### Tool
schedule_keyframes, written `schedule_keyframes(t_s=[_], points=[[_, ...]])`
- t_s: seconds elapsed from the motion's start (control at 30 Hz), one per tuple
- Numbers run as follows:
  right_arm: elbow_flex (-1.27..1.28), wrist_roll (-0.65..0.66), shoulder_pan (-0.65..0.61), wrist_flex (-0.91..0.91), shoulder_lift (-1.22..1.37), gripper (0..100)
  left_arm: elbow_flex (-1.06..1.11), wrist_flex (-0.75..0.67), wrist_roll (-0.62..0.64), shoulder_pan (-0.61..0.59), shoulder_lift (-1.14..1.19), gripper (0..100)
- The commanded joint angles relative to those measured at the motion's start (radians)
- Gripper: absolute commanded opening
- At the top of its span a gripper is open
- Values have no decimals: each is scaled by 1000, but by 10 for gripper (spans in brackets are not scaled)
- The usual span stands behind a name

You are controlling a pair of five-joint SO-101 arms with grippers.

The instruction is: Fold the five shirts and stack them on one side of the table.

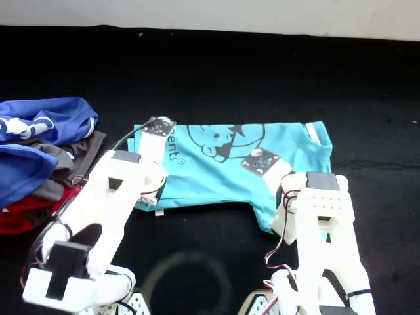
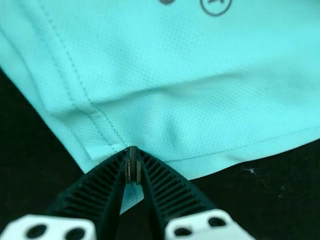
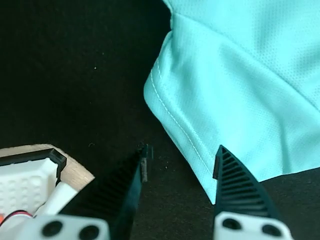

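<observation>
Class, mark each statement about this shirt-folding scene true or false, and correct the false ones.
1. The left gripper is shut on the teal shirt's edge. True.
2. The right gripper is shut. False: it is open, one finger over the shirt's hem, the other over the black table.
3. The pile holds blue and red shirts. True.
4. The teal shirt lies on top of the pile. False: it is spread on the table beside the pile.
</observation>
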Motion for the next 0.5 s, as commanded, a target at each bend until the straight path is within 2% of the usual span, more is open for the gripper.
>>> schedule_keyframes(t_s=[0.0,0.3,0.47], points=[[-1,60,-2,13,-2,197,-2,-23,9,-36,38,8],[2,305,151,-64,7,199,-27,-18,11,-33,50,8],[96,385,162,-122,-2,199,-30,-18,11,-33,51,8]])
